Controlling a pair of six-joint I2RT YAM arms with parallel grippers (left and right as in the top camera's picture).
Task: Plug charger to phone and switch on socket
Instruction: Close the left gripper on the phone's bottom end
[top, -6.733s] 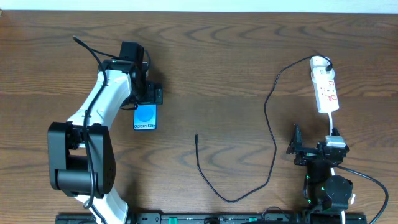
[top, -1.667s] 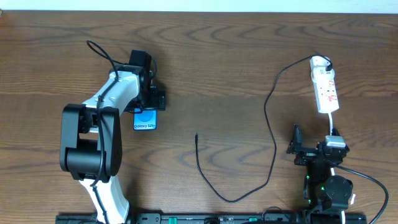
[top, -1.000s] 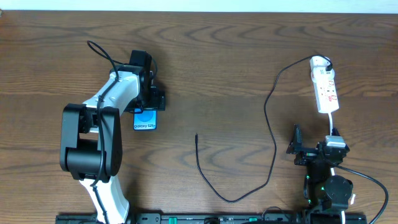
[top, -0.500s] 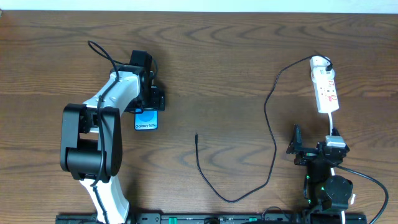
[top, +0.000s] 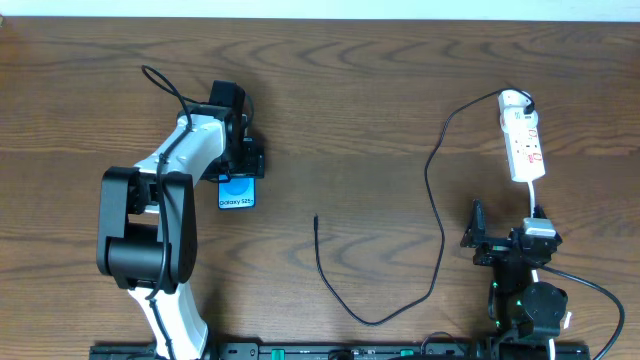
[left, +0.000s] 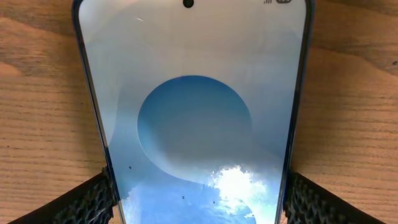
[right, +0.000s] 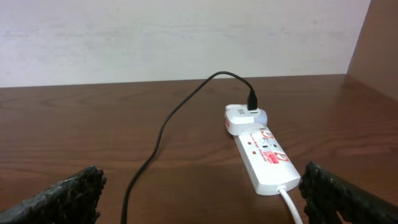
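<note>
- The brown wooden desk (top: 350, 110) carries everything, with a pale wall along its far edge.
- The left arm (top: 150, 210) rises from the near left part of the desk, reaches toward the far edge and bends back down over the phone.
- The right arm (top: 522, 290) sits folded low at the near right corner.
- The black charging cable (top: 432, 190) starts at a white adapter (top: 513, 99) near the far right corner. It runs toward the near edge, curves left in a wide loop and comes back up to the middle of the desk.
- Its free plug tip (top: 316, 218) lies flat on the wood, pointing at the far edge. It is well apart from the phone, on the phone's right.
- The white power strip (top: 525, 145) lies close to the right edge, its long axis running from far edge to near edge. The adapter is at its far end, and a white cord (top: 533, 200) leaves its near end toward the right arm.
- The left gripper (top: 240, 160) is clamped on the phone, one textured finger (left: 93, 199) pressed to each long side.
- The right gripper (right: 199, 205) is spread wide and holds nothing, facing the power strip.
- The phone (top: 237, 190) is left of centre, screen up and blue. Its long axis runs far to near, with the white text at the end nearer the near edge.
</note>
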